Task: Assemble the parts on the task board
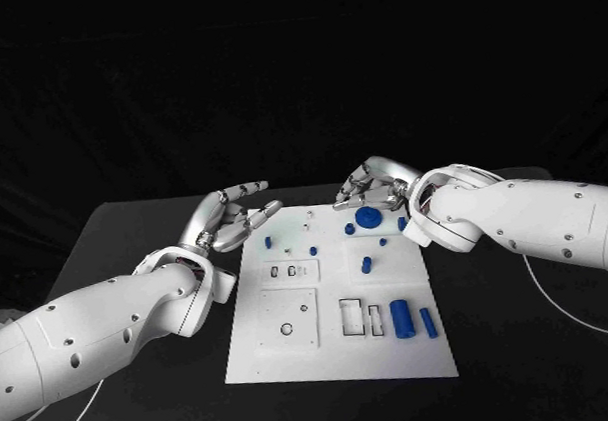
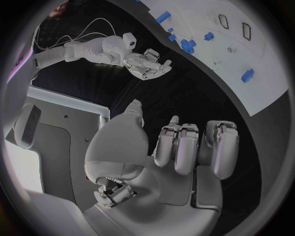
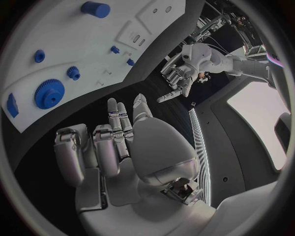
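There is one white task board on the table, and two silver hands over its far end: the left hand and the right hand. Blue parts on the board: one large gear, two long cylinders, a thick one and a thin one, and about five small pieces, among them a peg.

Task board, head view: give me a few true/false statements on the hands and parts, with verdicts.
1. The left hand holds a blue part. False: it is open, holding nothing.
2. The right hand hovers at the task board's far end, near the large blue gear. True.
3. Two long blue cylinders lie near the board's near right corner. True.
4. The board is black. False: it is white, on a black table.
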You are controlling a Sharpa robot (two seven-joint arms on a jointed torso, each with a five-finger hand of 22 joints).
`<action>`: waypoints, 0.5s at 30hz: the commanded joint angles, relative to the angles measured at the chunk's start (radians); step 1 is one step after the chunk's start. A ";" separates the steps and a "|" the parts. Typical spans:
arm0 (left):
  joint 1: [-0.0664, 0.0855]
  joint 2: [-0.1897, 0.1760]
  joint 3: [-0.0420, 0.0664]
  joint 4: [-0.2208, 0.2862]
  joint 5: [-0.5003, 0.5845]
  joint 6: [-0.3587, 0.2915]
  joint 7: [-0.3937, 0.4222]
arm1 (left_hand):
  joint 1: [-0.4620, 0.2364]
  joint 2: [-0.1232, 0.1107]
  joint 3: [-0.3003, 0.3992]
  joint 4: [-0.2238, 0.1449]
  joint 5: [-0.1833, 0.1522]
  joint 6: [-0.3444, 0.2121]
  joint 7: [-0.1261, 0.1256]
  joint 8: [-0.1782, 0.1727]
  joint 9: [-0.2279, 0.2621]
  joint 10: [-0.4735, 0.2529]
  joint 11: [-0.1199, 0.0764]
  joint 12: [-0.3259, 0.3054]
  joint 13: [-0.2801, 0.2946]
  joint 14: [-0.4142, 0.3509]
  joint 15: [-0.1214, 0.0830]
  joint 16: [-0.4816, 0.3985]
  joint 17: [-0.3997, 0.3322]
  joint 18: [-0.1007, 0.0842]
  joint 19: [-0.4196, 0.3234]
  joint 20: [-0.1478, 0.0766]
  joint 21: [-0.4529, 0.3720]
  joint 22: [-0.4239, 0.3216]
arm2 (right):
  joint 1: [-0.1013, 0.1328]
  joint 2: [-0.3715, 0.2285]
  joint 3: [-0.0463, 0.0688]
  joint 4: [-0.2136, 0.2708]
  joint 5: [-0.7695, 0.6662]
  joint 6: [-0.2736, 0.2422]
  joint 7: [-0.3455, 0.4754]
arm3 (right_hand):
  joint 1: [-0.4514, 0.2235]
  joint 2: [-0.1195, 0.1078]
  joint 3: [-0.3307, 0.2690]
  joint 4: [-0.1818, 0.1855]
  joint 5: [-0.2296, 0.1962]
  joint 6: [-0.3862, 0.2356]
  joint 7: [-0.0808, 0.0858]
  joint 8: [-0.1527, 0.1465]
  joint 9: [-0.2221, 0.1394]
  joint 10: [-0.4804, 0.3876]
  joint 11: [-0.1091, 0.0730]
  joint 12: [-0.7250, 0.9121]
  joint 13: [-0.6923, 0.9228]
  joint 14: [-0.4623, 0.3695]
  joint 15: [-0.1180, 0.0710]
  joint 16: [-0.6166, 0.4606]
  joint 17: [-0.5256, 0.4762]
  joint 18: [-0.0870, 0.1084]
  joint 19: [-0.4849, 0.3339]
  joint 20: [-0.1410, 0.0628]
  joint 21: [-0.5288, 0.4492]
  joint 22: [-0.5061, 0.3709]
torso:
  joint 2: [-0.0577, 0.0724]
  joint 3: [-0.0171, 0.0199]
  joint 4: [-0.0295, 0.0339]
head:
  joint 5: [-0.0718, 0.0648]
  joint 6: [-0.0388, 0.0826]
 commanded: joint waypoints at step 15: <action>0.012 -0.006 0.005 0.016 -0.012 0.017 -0.004 | 0.020 0.018 -0.023 0.000 -0.002 0.033 0.015 0.005 0.001 0.102 -0.007 0.002 0.263 0.106 -0.002 0.003 0.263 0.001 0.069 0.003 -0.008 0.234 | -0.013 0.036 0.004 -0.023 -0.474 0.020 -0.188 | 0.094 -0.007 0.060 -0.054 -0.004 -0.007 -0.008 -0.098 -0.040 -0.001 0.008 -0.131 -0.096 0.102 0.008 0.004 0.263 -0.006 0.105 0.010 0.004 0.263 | 0.019 0.0003 0.0089 | 0.000 -0.007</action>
